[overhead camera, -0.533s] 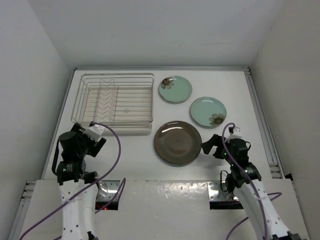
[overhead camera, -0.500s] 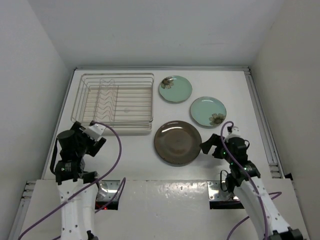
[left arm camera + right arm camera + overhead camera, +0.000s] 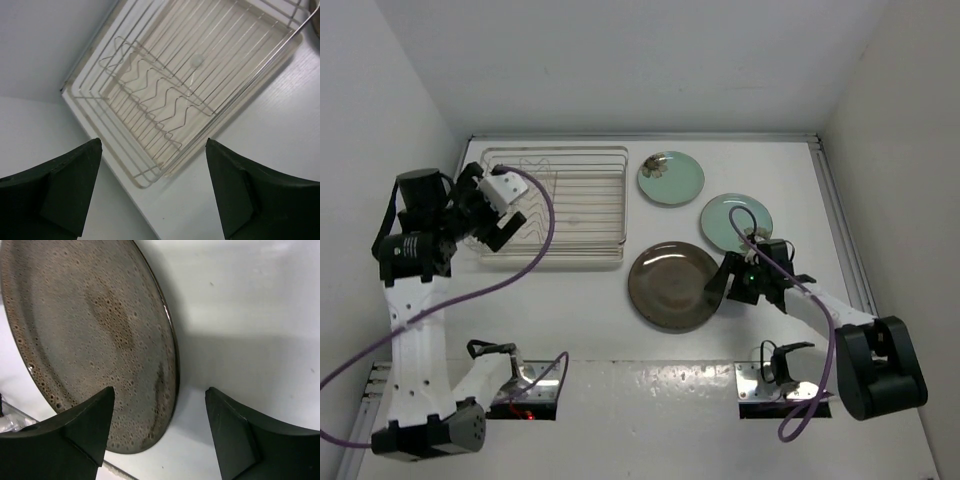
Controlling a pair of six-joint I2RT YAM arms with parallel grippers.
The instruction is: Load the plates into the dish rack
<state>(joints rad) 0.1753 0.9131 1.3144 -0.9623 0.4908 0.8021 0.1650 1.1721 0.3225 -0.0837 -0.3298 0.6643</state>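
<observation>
The dark brown plate (image 3: pixel 672 285) lies flat on the white table in front of the dish rack (image 3: pixel 560 150). My right gripper (image 3: pixel 724 286) is open and low at the plate's right rim; in the right wrist view its jaws (image 3: pixel 160 435) straddle the rim of the brown plate (image 3: pixel 90 335), touching nothing. Two mint-green plates (image 3: pixel 671 177) (image 3: pixel 735 222) lie flat behind it, the nearer one partly crossed by a cable. My left gripper (image 3: pixel 492 218) is open and empty above the rack's left front corner. The left wrist view (image 3: pixel 155 200) shows the empty rack (image 3: pixel 150 85) below.
White walls close in the table (image 3: pixel 570 300) on the left, right and back. A raised rail (image 3: pixel 848 250) runs along the right edge. Purple cables (image 3: pixel 535 240) hang from both arms, the left one over the rack's front.
My left arm has risen and moved back from the near table to above the rack's front left corner. My right gripper has reached left and down to the brown plate's right rim.
</observation>
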